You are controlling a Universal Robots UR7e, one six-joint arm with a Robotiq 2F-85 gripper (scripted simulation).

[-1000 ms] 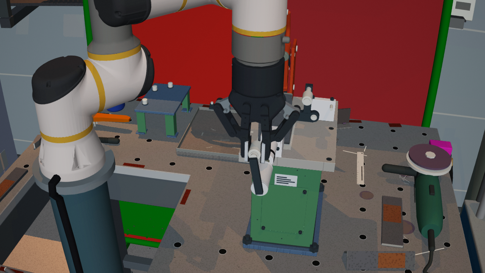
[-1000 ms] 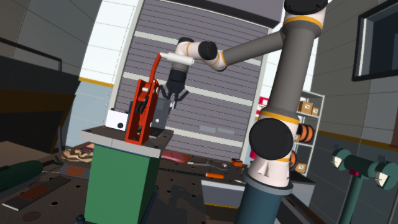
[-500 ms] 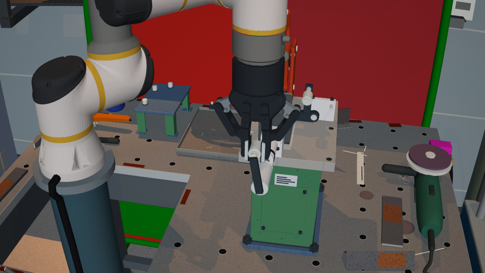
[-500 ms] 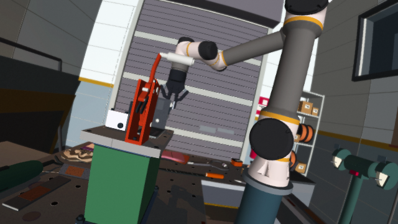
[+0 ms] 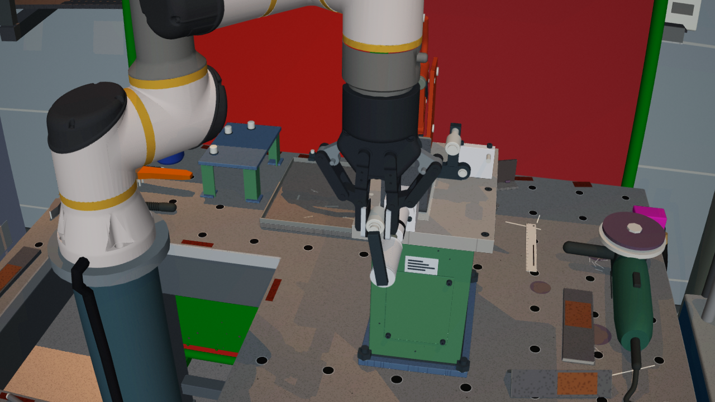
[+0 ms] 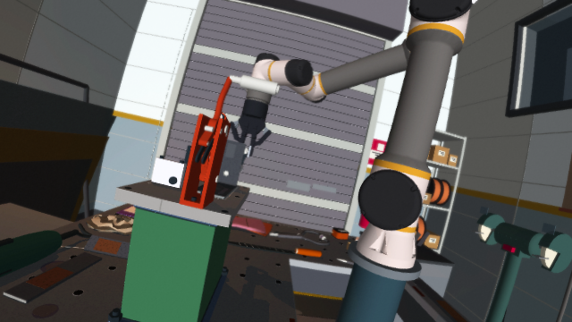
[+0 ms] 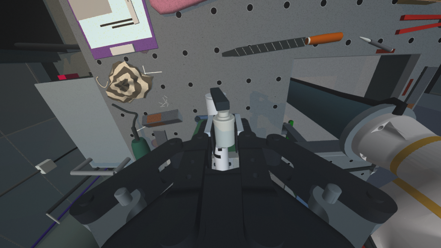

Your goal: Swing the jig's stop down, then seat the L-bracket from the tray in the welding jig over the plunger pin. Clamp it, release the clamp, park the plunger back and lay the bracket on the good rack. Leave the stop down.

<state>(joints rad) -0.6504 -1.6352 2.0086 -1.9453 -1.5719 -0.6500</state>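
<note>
My gripper [image 5: 381, 220] reaches down at the front edge of the welding jig's plate [image 5: 440, 220] on the green pedestal [image 5: 420, 305], closed around the pale plunger knob [image 7: 222, 129]. The plunger's black T-handle [image 5: 378, 260] juts forward and down past the plate edge. The red toggle clamp [image 6: 203, 156] stands on the plate with its lever [image 6: 222, 96] raised. A grey upright plate [image 6: 230, 165] stands by the clamp under my fingers; I cannot tell whether it is the L-bracket. The tray [image 5: 305, 195] to the left looks empty. The blue-topped rack [image 5: 240, 150] stands beyond it.
The angle grinder [image 5: 631, 280] lies at the table's right side, with metal bars [image 5: 577, 325] and a ruler [image 5: 531, 247] beside it. A green bin [image 5: 215, 310] sits by the arm's base [image 5: 120, 310]. A file [image 7: 282, 44] and a crumpled rag [image 7: 128, 83] lie on the perforated table.
</note>
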